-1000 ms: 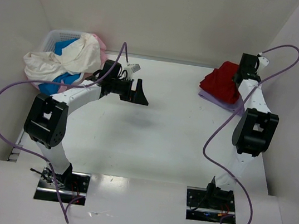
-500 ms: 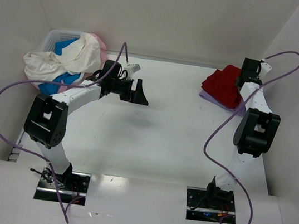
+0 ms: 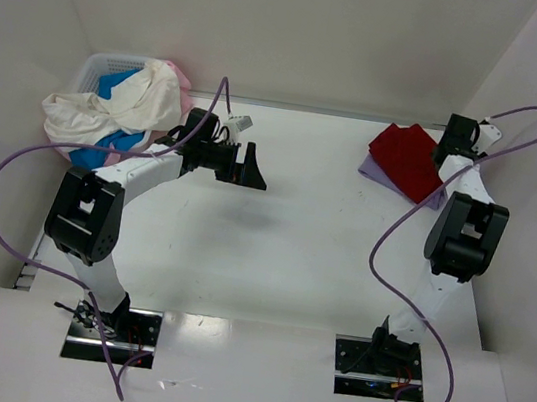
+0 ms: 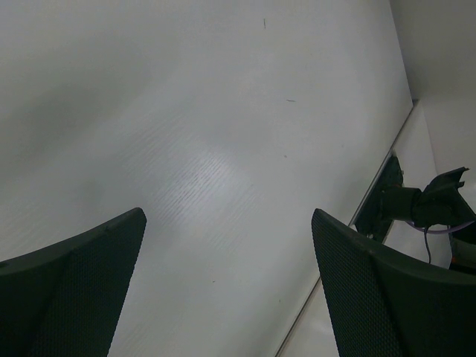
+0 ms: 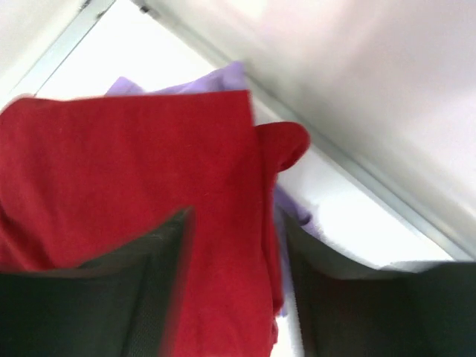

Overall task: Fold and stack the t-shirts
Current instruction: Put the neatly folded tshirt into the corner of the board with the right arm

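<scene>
A dark red t-shirt lies folded on a pale lavender t-shirt at the table's back right. My right gripper hangs just beyond their far right corner. In the right wrist view its fingers stand apart over the red t-shirt, and the lavender t-shirt's edge peeks out behind; the gripper is open. My left gripper is open over the bare table left of centre, and nothing sits between its fingers. Cream-white, blue and pink t-shirts are heaped in the basket.
The white lattice basket stands at the back left corner. White walls close in the table at the back and both sides. The right arm's purple cable loops near the right wall.
My right gripper has opened and shifted right toward the wall, off the red t-shirt, which now lies flatter on the lavender one. The left arm has not moved.
</scene>
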You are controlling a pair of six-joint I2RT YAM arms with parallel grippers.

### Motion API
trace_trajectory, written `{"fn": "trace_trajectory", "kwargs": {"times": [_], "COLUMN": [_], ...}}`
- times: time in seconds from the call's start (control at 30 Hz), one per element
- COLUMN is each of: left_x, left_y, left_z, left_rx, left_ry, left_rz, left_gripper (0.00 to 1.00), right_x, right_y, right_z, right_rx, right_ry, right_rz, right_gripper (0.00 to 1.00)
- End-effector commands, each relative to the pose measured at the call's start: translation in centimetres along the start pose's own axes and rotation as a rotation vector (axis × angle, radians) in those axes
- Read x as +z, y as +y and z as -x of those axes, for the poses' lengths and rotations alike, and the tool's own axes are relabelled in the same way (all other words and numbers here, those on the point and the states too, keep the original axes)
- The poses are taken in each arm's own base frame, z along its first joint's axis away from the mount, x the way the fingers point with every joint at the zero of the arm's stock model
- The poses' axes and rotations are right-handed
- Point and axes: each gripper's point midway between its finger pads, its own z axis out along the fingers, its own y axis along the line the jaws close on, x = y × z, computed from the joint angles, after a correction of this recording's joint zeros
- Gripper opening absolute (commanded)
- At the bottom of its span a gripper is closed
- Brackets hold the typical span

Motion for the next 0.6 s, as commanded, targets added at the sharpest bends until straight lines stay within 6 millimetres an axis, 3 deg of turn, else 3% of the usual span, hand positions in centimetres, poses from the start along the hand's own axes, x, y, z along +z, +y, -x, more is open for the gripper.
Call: {"fn": "trace_trajectory", "kwargs": {"times": [0.0, 0.07, 0.13, 0.33, 0.43, 0.47, 0.57], "left_x": [-0.2, -0.2, -0.2, -0.2, -0.2, -0.2, -0.7], "left_y": [-0.7, -0.7, -0.7, -0.7, -0.8, -0.8, -1.3], "left_z": [1.8, 1.8, 1.8, 1.8, 1.8, 1.8, 2.1], "left_rx": [0.054, 0.054, 0.054, 0.054, 0.045, 0.045, 0.058], "left_ry": [-0.035, -0.035, -0.035, -0.035, -0.035, -0.035, -0.049], "left_rz": [-0.032, -0.032, -0.032, -0.032, -0.032, -0.032, -0.036], "left_gripper": [1.0, 1.0, 1.0, 1.0, 1.0, 1.0, 1.0], "right_x": [1.2, 1.2, 1.1, -0.1, -1.3, -1.6, -2.4], "right_y": [-1.3, -1.3, -1.4, -0.2, 0.9, 1.3, 2.2], "right_z": [0.0, 0.0, -0.6, -0.4, -0.1, -0.3, -0.6], "right_rx": [0.023, 0.023, 0.018, 0.034, 0.045, 0.047, 0.045], "right_ry": [-0.03, -0.03, -0.017, -0.025, -0.039, -0.035, -0.034], "right_rz": [-0.049, -0.049, -0.042, 0.062, 0.149, 0.183, 0.23], "right_gripper": [0.68, 0.79, 0.82, 0.76, 0.56, 0.42, 0.23]}}
